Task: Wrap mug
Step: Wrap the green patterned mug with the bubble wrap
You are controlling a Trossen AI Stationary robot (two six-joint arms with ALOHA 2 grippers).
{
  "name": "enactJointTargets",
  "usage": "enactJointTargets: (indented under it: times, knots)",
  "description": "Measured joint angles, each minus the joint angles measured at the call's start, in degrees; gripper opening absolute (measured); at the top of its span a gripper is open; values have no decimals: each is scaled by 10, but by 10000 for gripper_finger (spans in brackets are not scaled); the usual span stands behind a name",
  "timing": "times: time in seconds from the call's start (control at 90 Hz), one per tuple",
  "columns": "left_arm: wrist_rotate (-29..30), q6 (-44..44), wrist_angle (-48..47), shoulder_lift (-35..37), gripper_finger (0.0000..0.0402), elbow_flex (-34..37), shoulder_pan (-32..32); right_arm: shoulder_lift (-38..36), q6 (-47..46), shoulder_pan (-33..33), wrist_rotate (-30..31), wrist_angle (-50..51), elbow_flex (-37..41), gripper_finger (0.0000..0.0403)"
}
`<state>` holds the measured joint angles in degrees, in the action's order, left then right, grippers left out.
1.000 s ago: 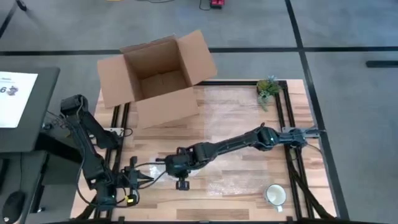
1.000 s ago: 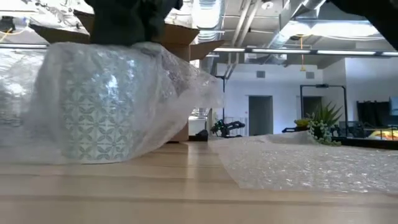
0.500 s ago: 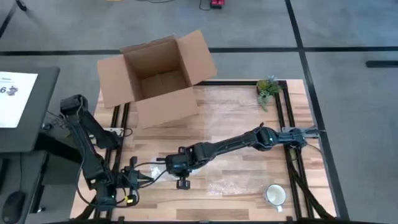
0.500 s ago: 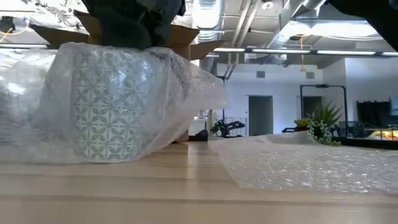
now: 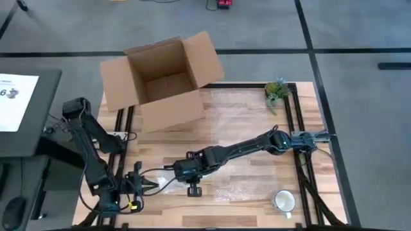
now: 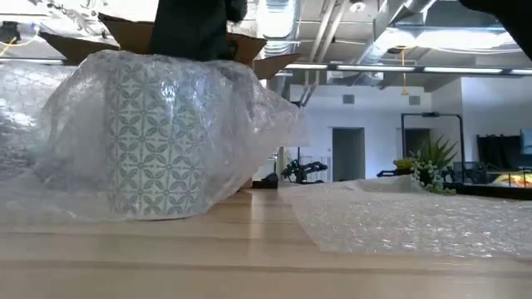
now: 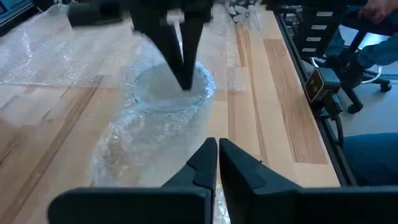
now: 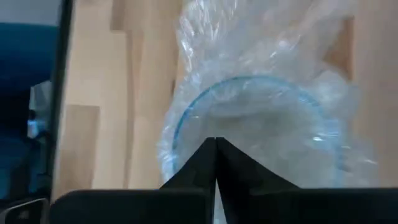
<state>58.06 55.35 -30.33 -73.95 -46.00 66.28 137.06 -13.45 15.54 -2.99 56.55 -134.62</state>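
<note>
The table (image 5: 257, 119) is made of light wooden planks in a black frame, and it stands on a grey floor. At its far left corner an open cardboard box (image 5: 164, 80) stands, and at the far right corner there is a small green plant (image 5: 277, 90). A sheet of bubble wrap (image 6: 416, 220) lies flat on the middle of the table. A white mug (image 5: 284, 201) stands alone near the right front corner. In the low view the room behind has white walls, a door and ceiling pipes.

The high view hides the wrapped mug (image 6: 154, 137) under the right gripper (image 5: 187, 172). The low view cuts off this gripper at the top edge.

The wrapped mug stands upright near the front left part of the table, with a teal flower pattern under loose wrap. The right gripper is directly over it, its jaws pressed together at the mug's rim. The left gripper (image 7: 214, 163) waits just beside it, jaws also clenched and holding nothing.
</note>
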Motion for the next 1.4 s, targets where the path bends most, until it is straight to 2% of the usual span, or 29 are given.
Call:
enactJointTargets:
  times: [0.244,0.644,0.967,1.4]
  knots:
    - [0,-3,-1,0,0,0,0,-12,4,1,-1,-32,0,0]
    - [4,-3,0,0,0,0,-30,54,1,-12,-3,-23,-2,0]
    - [4,-16,-2,8,0,0,-42,63,0,-17,-2,-18,-4,0]
    - [-11,-25,-11,36,0,0,-39,-8,0,-14,12,20,-2,0]
